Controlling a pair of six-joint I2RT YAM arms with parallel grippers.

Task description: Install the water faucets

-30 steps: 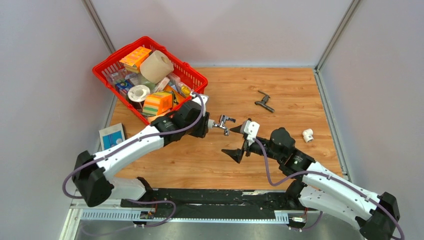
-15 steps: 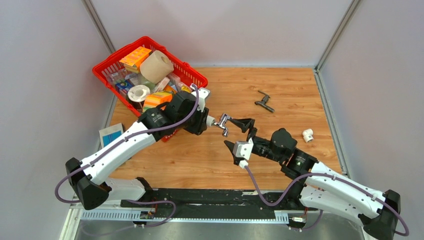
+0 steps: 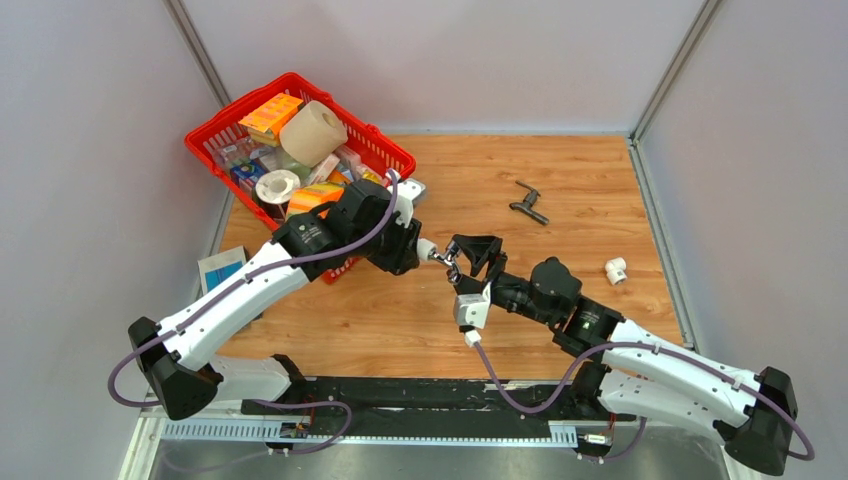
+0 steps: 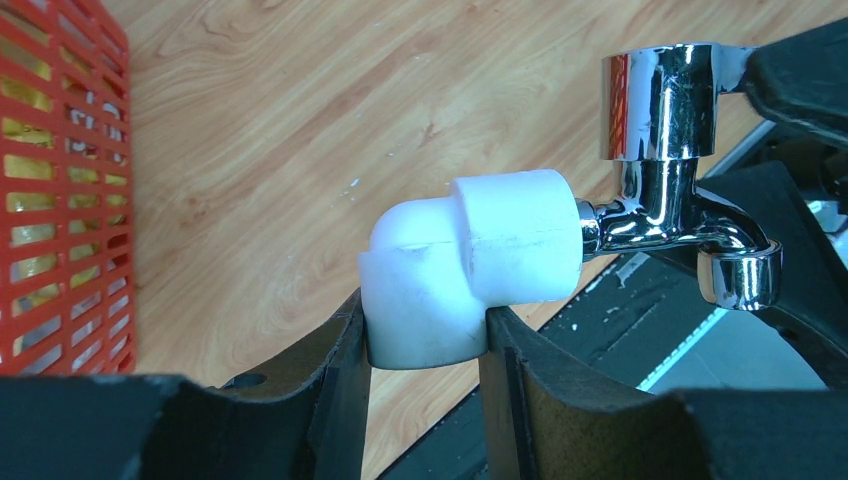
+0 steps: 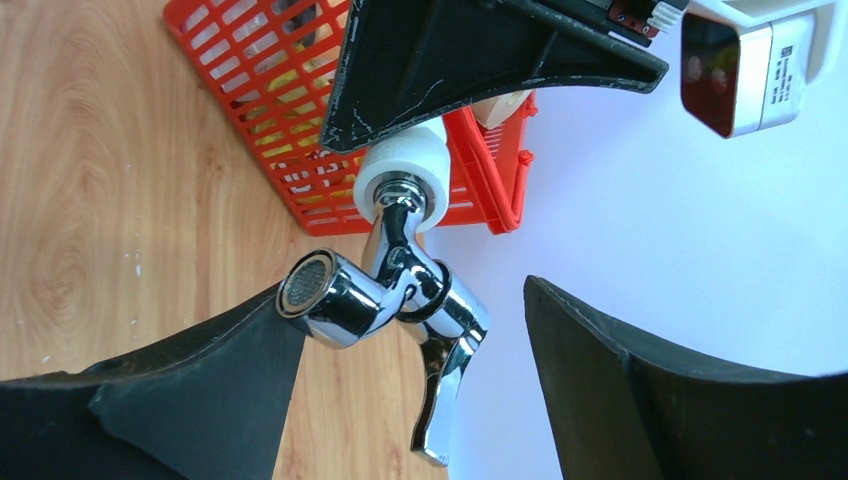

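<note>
White elbow (image 4: 470, 265) is sitting clamped in the left gripper (image 4: 425, 320), the silver faucet (image 4: 665, 200) is jutting from it in mid-air, and the right gripper (image 5: 410, 295), jaws wide open, is straddling it, likely risking an off-centre bite wrenching the elbow loose.

Top camera high behind arm bases (image 3: 185, 375), looking down over whole table (image 3: 600, 170). Left wrist camera close on silver faucet (image 4: 665, 215) and white fitting (image 4: 470, 270); right wrist camera close, facing them from opposite side. Red basket (image 4: 60, 180) in all views.
</note>
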